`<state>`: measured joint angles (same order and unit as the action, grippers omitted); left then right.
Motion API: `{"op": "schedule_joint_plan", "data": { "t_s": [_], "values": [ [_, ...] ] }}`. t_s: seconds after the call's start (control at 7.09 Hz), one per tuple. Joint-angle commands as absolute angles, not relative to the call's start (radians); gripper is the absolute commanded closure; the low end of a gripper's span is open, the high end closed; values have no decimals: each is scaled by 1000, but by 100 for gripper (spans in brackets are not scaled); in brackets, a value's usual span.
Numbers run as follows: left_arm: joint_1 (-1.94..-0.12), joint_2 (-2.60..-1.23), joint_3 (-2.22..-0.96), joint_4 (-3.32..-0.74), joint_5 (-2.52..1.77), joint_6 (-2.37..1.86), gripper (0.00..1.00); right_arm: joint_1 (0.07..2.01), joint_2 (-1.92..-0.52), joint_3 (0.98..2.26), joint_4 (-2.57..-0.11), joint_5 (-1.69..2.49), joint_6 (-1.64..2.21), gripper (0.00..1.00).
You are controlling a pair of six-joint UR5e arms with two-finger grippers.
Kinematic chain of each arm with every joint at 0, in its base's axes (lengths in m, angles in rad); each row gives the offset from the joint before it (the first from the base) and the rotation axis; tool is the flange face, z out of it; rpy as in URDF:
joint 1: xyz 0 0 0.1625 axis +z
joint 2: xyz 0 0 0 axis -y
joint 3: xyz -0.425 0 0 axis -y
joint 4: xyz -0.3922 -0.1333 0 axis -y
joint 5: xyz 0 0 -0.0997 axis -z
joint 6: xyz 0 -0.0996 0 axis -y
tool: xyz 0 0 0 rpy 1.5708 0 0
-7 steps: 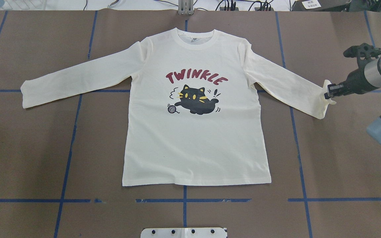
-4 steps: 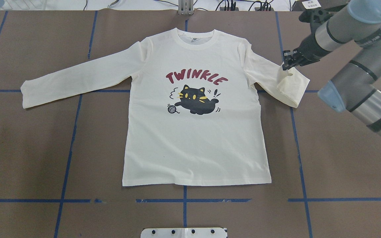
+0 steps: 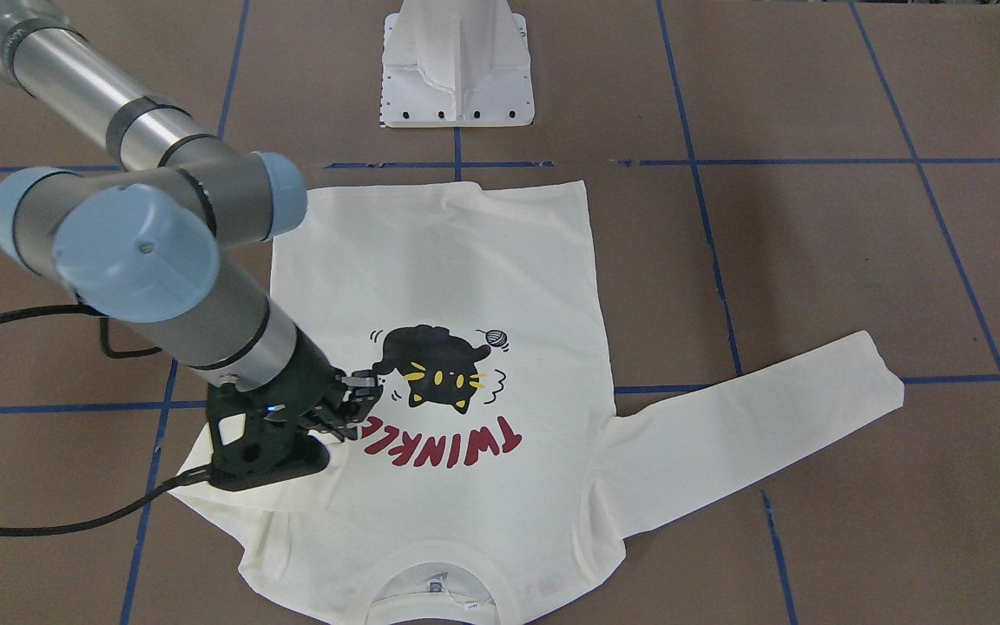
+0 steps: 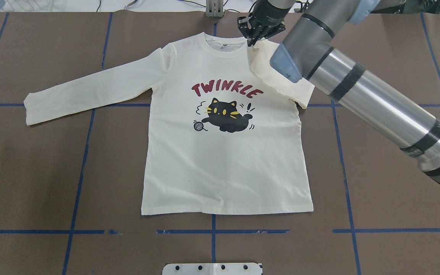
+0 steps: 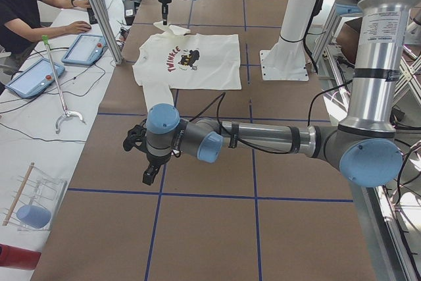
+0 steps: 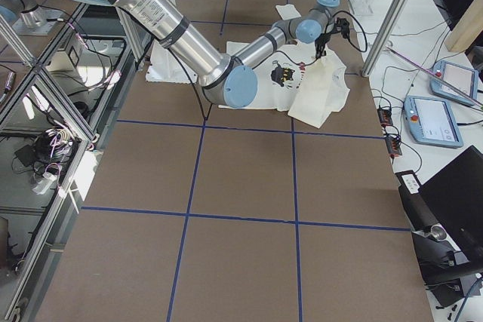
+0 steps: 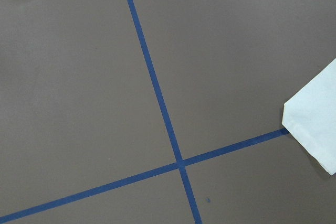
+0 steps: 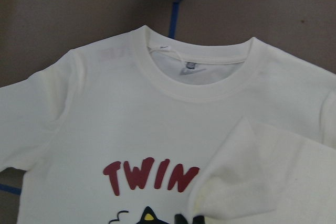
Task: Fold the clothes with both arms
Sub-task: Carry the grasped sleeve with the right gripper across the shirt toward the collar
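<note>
The shirt (image 4: 224, 168) lies flat, print up, in the middle of the table (image 4: 376, 191). One sleeve (image 4: 269, 82) is doubled back over its shoulder, its cuff pinched tight in my right claw (image 4: 251, 39) just beside the collar (image 4: 225, 47). The other sleeve (image 4: 90, 89) lies stretched out. My left claw (image 5: 150, 176) hangs near that cuff; whether it is open I cannot tell.

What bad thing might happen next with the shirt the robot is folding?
1. The right gripper pinches only the end of the sleeve, held up above the T-shirt. It might slip out and drop in a heap.
2. The sleeve hangs slanted near the TWINKLE lettering, so it may land crooked and wrinkled.
</note>
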<state>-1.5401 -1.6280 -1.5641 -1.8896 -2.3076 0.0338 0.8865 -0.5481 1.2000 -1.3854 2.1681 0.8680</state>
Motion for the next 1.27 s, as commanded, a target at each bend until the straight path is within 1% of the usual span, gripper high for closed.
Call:
{"op": "schedule_joint_plan", "data": {
  "t_s": [0.0, 0.42, 0.71, 0.99, 1.13],
  "values": [
    [-1540, -1628, -1565, -1888, -2309, 34, 0, 749, -362, 1132, -1457, 2062, 920, 100],
    [-1540, -1626, -1557, -1891, -2309, 34, 0, 730, -367, 1131, -1348, 2054, 931, 100],
    [-1540, -1626, -1557, -1891, -2309, 34, 0, 716, -444, 1131, -1216, 2052, 933, 100],
    [-1540, -1628, -1548, -1894, -2309, 35, 0, 643, -453, 1126, -1200, 2010, 936, 100],
    [-1540, -1626, -1548, -1894, -2309, 35, 0, 621, -440, 1121, -1198, 1991, 936, 78]
  ]
}}
